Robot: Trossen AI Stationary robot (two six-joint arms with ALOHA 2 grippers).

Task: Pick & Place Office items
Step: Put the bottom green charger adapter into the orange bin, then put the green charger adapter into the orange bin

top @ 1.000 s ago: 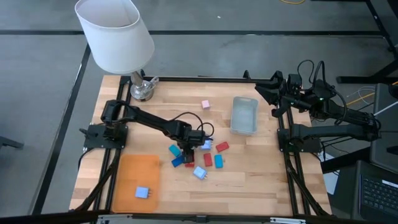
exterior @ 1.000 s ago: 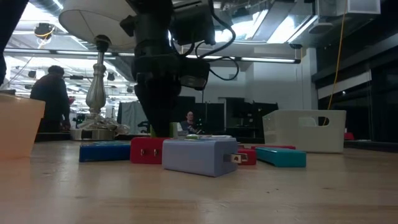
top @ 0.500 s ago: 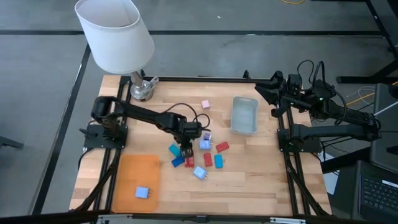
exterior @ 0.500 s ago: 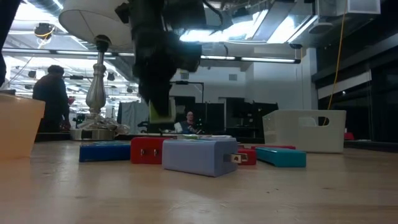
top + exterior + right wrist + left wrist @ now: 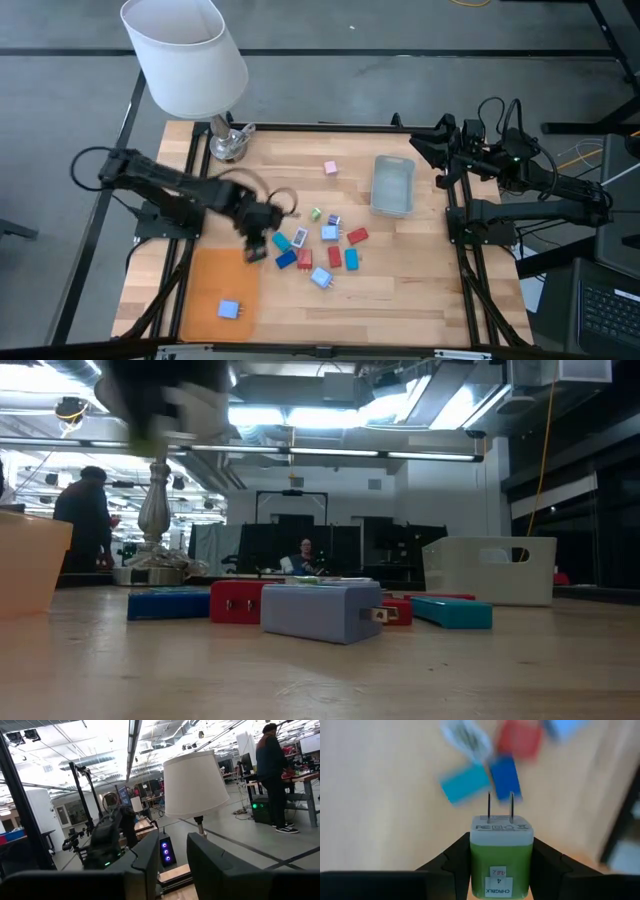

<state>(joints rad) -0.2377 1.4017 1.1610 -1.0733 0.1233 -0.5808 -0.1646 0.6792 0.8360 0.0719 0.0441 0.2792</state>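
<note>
Your left tool point(image 5: 501, 870), clenched on the green charger point(image 5: 501, 857), has lifted off the pile point(image 5: 325, 245) at frame centre toward the orange tray point(image 5: 210, 285) at lower left. Next is a drop there, I judge; your right tool point(image 5: 172, 857) waits partly open at upper right.

Green charger point(image 5: 501, 865) clamped upright, prongs forward; others point(image 5: 322, 250) clustered mid-table.

The bench point(image 5: 420, 290) is pale wood in planks, smooth with a dull sheen. The green charger point(image 5: 501, 857) looks like smooth plastic with bright metal prongs and a paper label. The bin point(image 5: 392, 185) is translucent plastic; the tray point(image 5: 222, 280) is matt orange. The lamp point(image 5: 184, 55) has a matt white shade and a shiny metal base point(image 5: 228, 143).
</note>
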